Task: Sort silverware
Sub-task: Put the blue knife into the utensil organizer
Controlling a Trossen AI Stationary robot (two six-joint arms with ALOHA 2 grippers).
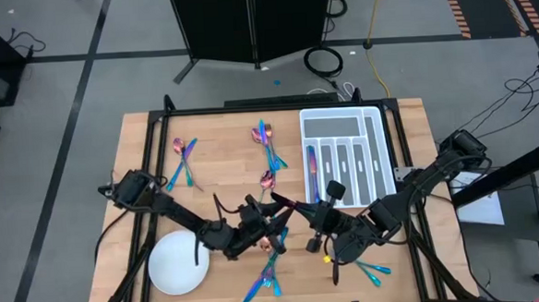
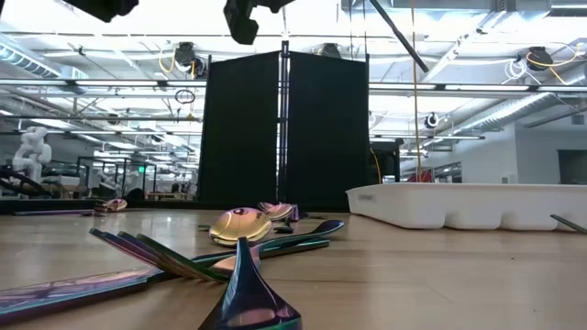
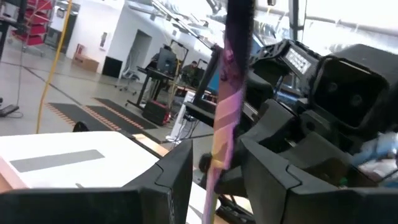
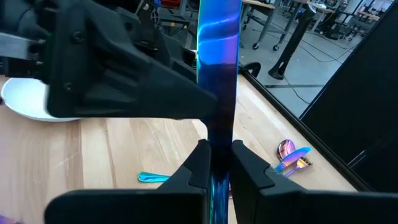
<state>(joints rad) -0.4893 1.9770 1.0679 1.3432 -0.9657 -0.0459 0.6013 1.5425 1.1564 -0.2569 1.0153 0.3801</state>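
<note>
Iridescent silverware [image 1: 268, 144] lies in five loose clusters.

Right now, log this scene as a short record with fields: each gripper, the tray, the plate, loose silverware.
left gripper: mid-table, raised, meeting the right gripper
right gripper: shut on a blue utensil standing upright between its fingers
tray: white, divided, far right of the table, only a knife already in its slots
plate: white, round, near left corner
loose silverware: scattered groups across the wood
</note>
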